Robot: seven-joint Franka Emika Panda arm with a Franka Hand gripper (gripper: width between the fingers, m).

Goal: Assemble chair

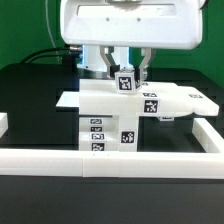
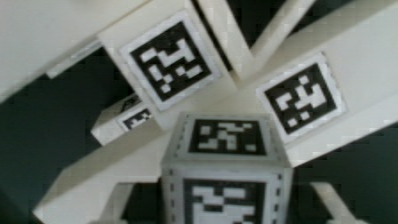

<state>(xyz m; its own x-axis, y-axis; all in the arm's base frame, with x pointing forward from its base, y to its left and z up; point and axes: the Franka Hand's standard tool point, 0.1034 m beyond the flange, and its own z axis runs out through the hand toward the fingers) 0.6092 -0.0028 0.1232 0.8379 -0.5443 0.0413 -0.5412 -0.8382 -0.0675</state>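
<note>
Robot arm, white, reaches down from the top of the exterior view over a black desk. Its end effector is clenched on a small tagged cube. One finger sits on each side of the cube, and the cube's tagged face looks toward the camera. The cube is at the top of the part-built chair. Whether it touches the chair's upper surface or hangs just above it cannot be told.

The chair sits in the middle of the desk, just behind a long plain white border rail. The rail runs across the front and turns back at both ends. The chair's top is a flat slab stretching toward the exterior view's right, with a black-and-white square tag on its front edge. Under the slab, toward the exterior view's left, stands a blocky upright section carrying several more tags.

Wrist view, close and blurred: the held cube is nearest the lens, with tags on two of its faces. Beyond it, white chair pieces lie at slants, one bearing a large tag and another a second tag. The fingers cannot be made out clearly in this view.
</note>
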